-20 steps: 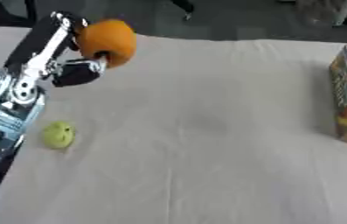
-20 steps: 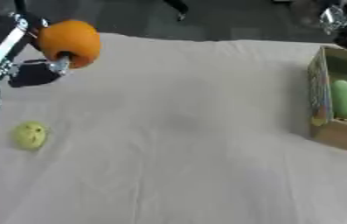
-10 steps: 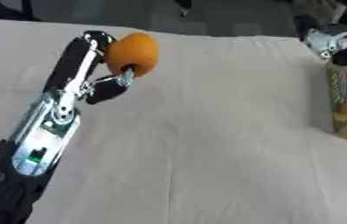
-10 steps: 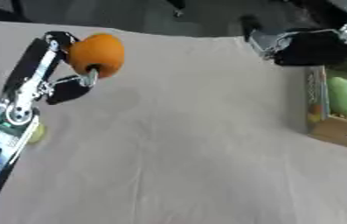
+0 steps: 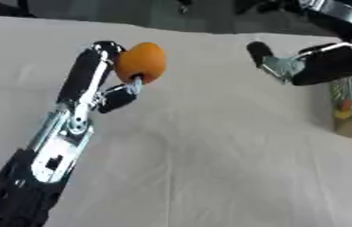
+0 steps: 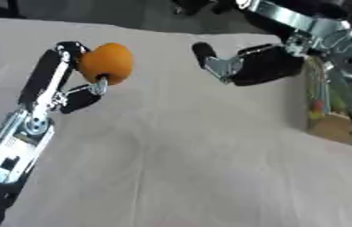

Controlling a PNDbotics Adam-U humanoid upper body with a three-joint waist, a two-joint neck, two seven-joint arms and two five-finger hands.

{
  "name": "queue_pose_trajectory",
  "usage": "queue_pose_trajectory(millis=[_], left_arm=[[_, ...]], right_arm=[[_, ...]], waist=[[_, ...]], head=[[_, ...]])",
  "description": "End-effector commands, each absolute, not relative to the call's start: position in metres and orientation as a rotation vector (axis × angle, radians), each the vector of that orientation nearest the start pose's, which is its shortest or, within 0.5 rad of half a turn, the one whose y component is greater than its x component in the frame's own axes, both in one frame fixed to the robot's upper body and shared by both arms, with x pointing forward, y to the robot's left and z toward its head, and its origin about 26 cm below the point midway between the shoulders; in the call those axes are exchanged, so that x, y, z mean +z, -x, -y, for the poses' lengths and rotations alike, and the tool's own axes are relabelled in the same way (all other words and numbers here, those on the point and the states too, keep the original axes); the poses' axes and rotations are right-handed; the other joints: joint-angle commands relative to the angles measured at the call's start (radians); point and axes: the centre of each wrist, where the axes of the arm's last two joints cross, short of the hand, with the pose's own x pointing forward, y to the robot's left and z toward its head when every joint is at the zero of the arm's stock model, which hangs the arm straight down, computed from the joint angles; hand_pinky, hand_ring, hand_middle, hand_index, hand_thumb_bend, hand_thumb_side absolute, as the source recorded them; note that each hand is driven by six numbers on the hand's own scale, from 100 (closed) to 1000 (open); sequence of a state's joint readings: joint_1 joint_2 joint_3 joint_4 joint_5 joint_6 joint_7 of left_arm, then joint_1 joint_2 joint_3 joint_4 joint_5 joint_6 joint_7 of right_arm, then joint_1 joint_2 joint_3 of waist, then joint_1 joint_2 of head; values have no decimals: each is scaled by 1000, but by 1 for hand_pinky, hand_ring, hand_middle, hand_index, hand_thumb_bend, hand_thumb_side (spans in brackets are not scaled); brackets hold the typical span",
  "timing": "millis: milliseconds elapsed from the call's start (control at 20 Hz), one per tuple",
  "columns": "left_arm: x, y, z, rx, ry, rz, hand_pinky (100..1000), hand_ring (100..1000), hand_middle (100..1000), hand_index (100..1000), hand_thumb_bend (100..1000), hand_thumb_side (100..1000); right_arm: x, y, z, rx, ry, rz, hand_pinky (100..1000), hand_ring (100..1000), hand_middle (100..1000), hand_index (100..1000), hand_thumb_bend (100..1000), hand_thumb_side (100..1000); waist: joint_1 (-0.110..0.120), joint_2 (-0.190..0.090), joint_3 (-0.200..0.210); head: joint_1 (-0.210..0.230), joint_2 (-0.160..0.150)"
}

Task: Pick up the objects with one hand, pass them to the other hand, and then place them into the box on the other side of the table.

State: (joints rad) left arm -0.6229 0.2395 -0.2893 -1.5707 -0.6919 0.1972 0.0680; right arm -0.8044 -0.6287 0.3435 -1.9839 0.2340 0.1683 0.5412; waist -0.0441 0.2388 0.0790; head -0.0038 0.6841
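- Two arms share the frame above a table (image 5: 209, 177) covered in a pale, slightly creased cloth that fills nearly the whole picture, with a dark strip of floor along the top edge.
- Largest of the moving parts is the left arm (image 5: 51, 150), black at the bottom left corner and silver higher up, running diagonally up toward the upper left centre.
- Next is the right arm (image 6: 326, 31), silver and black, coming in from the upper right corner and slanting down toward the middle of the frame.
- At the right edge sits the cardboard box (image 6: 326, 111), partly hidden behind the right arm; something green shows inside it, too blurred to name.
- Reaching out from the upper right, the right hand (image 6: 244, 66) is held above the cloth with its fingers spread and relaxed, one dark finger pointing left; it holds nothing.
- In the upper left centre, the left hand (image 5: 105, 88) pinches the orange between a long black finger behind and a shorter thumb in front.
- Smallest, the orange (image 5: 141, 62) is round, raised off the cloth in the left hand's grip, well apart from the right hand and from the box.
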Motion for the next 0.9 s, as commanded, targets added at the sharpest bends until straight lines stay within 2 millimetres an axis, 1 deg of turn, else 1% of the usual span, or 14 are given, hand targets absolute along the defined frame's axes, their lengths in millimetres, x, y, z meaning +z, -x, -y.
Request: queue_pose_trajectory(millis=[50, 200, 550, 750, 850, 900], left_arm=[[181, -376, -149, -859, -785, 2025, 597, 604, 525, 509, 100, 157], [179, -375, -143, -878, -787, 2049, 600, 606, 527, 511, 100, 138], [177, -372, -132, -927, -810, 2112, 604, 609, 529, 512, 100, 104], [177, -370, -127, -945, -815, 2141, 603, 609, 528, 512, 100, 101], [177, -369, -125, -948, -807, 2155, 603, 609, 528, 512, 100, 102], [177, -368, -124, -950, -803, 2159, 603, 608, 528, 512, 100, 105]], right_arm=[[325, -297, 170, 1698, 365, 2004, 939, 978, 825, 904, 101, 314], [323, -300, 159, 1729, 356, 1975, 939, 978, 825, 905, 100, 332], [311, -322, 137, 1736, 391, 1934, 937, 979, 827, 906, 120, 330], [305, -332, 127, 1736, 439, 1929, 932, 977, 830, 905, 155, 328], [301, -338, 122, 1747, 465, 1915, 931, 980, 835, 910, 186, 329], [299, -340, 120, 1752, 479, 1910, 928, 979, 838, 913, 224, 334]], waist=[[3, -28, -1], [2, -29, -2], [2, -30, 1], [2, -30, 3], [1, -29, 5], [1, -29, 6]], head=[[-5, 6], [-10, 9], [-21, 15], [-25, 14], [-27, 14], [-27, 14]])
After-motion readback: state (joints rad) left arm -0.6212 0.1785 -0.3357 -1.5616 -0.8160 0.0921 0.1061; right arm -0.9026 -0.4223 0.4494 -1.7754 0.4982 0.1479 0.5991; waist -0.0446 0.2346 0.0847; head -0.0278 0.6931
